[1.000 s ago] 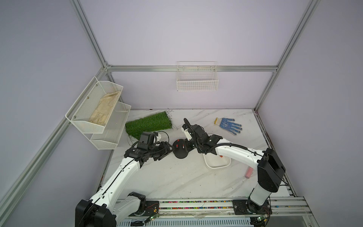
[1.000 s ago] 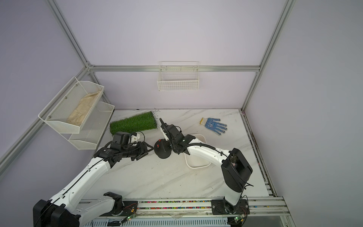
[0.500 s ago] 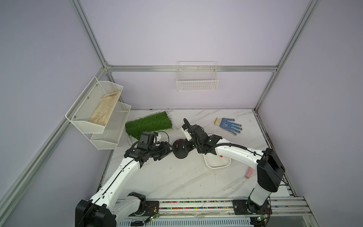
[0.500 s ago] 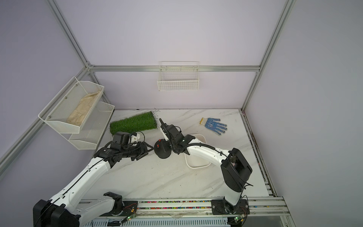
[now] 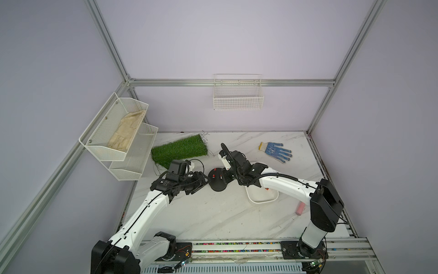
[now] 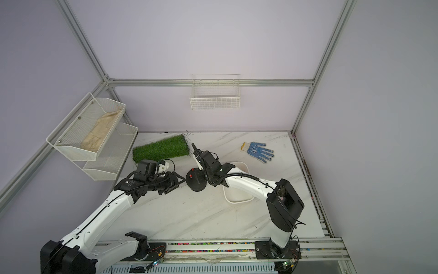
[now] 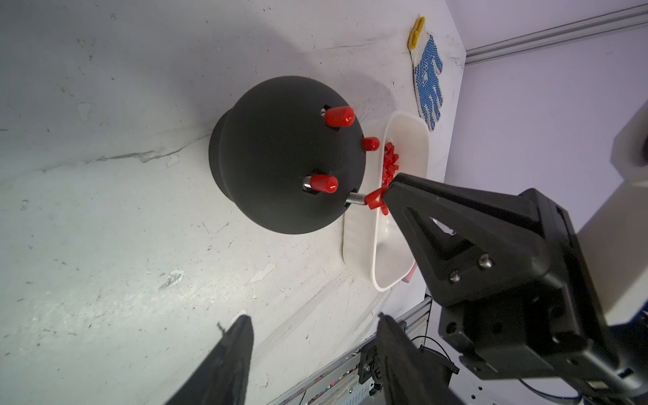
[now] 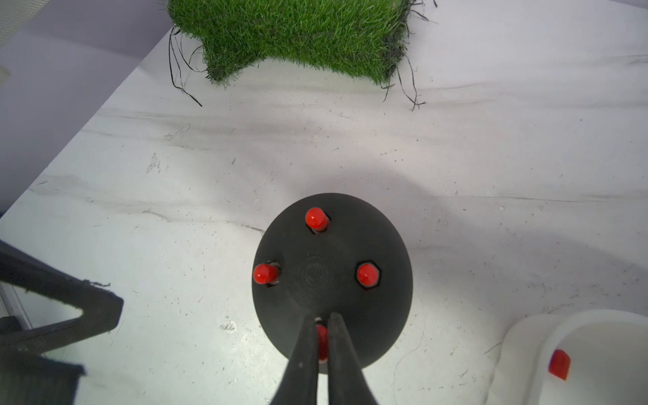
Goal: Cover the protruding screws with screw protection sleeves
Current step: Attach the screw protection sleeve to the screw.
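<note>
Because the screw protection sleeve (image 7: pixel 374 200) pinched in the right tool (image 8: pixel 321 342) is a tiny, light, thin-walled cap of soft red plastic, it probably squashes under a hard grip and slips if nipped at its rounded tip. It looks flattened where the tool bites it. The sensible hold is across the side wall near the closed end, leaving the open mouth free to slide down the thread.

The right tool is clamped on it directly over the dome base (image 7: pixel 280 157), its two fingers nearly together with red showing between them. The sleeve sits only on the tip of the fourth screw (image 7: pixel 356 199), whose silvery thread shows bare between cap and dome. I judge it needs a straight push along the screw's axis, since a tilt could jam it or flick it away.

The other three sleeves (image 7: pixel 339 116) stand on their studs on the dome's crown, glossy bright red with rounded tops, and a sliver of metal shows under one of them. The dome is matt black, round and flared at the foot, and it rests on the marble tabletop (image 7: pixel 105 245).

The left tool (image 7: pixel 314 317) hangs just beside the dome with its fingers apart, holding nothing. Loose sleeves (image 7: pixel 388 164) lie heaped in a white tray (image 7: pixel 426 154) just beyond the dome, on the side away from the left tool.
</note>
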{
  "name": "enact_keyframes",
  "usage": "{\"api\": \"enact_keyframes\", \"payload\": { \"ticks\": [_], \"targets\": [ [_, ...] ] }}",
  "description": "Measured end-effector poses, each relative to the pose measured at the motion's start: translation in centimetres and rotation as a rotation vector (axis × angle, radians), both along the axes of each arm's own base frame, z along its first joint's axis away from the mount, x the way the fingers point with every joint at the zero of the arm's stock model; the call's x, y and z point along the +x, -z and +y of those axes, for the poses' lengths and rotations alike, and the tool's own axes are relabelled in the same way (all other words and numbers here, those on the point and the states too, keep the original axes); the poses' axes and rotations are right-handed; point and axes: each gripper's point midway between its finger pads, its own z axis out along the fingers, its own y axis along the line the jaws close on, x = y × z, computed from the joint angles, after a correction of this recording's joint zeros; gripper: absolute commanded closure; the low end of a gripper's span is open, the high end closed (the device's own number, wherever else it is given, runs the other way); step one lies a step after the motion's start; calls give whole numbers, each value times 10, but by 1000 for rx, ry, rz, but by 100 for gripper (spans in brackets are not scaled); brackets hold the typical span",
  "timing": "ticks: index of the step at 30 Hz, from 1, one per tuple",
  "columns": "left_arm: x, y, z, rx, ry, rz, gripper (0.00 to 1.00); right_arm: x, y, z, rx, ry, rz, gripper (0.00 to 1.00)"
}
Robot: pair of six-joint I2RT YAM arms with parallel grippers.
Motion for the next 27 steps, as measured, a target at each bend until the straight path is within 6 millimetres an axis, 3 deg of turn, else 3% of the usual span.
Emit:
{"api": "enact_keyframes", "payload": {
  "ticks": [27],
  "targets": [
    [0,0,0,-2,-3,3,42,0,1,0,-21,-11,-22,89]
  ]
}}
